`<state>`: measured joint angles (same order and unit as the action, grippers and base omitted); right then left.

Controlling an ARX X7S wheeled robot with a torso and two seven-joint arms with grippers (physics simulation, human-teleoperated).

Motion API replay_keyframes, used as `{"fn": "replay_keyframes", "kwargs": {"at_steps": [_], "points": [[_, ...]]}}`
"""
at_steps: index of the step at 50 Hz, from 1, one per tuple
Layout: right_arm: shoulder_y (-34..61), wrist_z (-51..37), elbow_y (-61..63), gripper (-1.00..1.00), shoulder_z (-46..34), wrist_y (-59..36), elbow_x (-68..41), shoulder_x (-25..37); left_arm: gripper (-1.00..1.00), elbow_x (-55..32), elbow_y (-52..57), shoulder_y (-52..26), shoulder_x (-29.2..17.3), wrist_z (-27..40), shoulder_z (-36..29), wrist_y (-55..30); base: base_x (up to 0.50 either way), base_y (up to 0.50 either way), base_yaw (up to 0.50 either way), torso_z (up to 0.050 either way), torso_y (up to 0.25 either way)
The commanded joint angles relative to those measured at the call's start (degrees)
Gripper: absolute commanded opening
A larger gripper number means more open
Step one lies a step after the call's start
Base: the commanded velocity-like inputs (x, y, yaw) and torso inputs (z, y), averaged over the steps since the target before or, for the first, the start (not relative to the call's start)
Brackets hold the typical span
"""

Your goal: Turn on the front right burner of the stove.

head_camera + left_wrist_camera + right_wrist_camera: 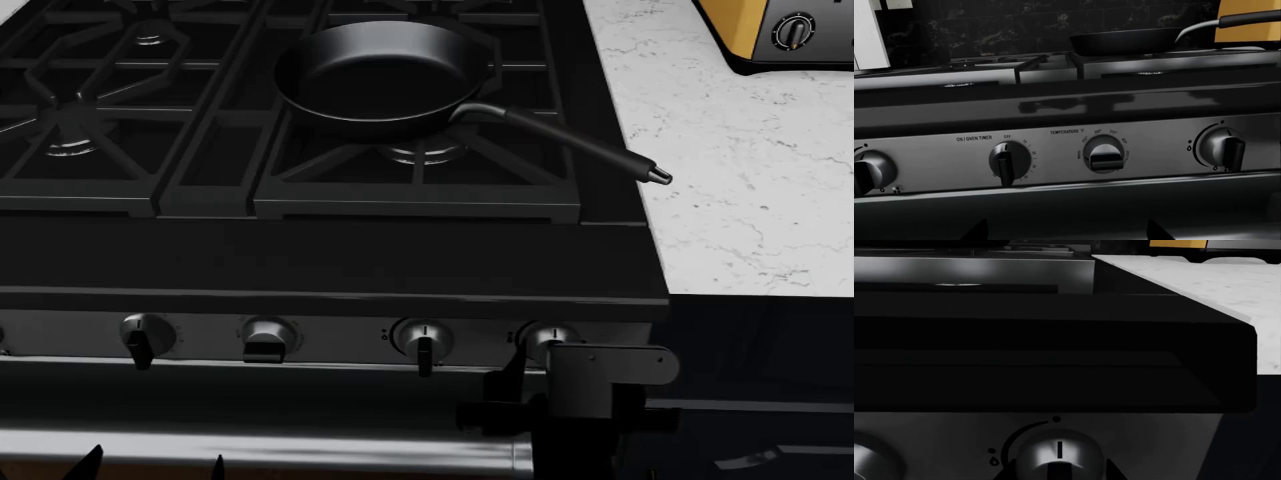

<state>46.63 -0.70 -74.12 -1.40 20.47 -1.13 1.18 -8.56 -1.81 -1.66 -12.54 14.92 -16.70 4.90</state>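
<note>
The stove point(334, 250) is a wide black gas range with a steel knob strip. The front right burner point(424, 153) shows partly under the black frying pan point(380, 75). My right gripper point(523, 385) is at the rightmost knob point(547, 338). In the right wrist view its fingertips point(1006, 472) press against both sides of that knob point(1057, 452), whose pointer stands upright. My left gripper point(154, 465) is open and empty, low in front of the stove's left knobs. Its tips point(977, 231) show below the timer knob point(1009, 160) and the temperature knob point(1104, 155).
A white marble counter point(721, 150) lies to the right of the stove, with a yellow appliance point(781, 35) at the back. The pan's handle point(574, 145) reaches over the counter edge. The steel bar handle point(267, 450) runs below the knobs.
</note>
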Motion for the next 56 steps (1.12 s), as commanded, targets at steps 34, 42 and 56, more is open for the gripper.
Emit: {"fn": "replay_keyframes", "kwargs": {"at_steps": [34, 42, 56], "points": [[5.0, -19.2, -0.9, -1.00, -37.2, -11.4, 4.2, 2.4, 1.00, -0.4, -0.1, -0.3, -0.8, 1.1, -1.3, 0.1, 0.01, 0.00, 0.00, 0.000, 0.000], [5.9, -19.9, -0.9, -1.00, -46.0, -16.3, 4.4, 2.1, 1.00, -0.4, -0.3, -0.4, -0.9, 1.3, -1.5, 0.3, 0.01, 0.00, 0.00, -0.002, 0.000], [6.4, -18.4, -0.9, -1.00, -54.1, -19.3, 2.4, 2.6, 1.00, -0.8, 0.0, -0.4, -1.3, 1.6, -1.8, 0.3, 0.02, 0.00, 0.01, -0.001, 0.000]]}}
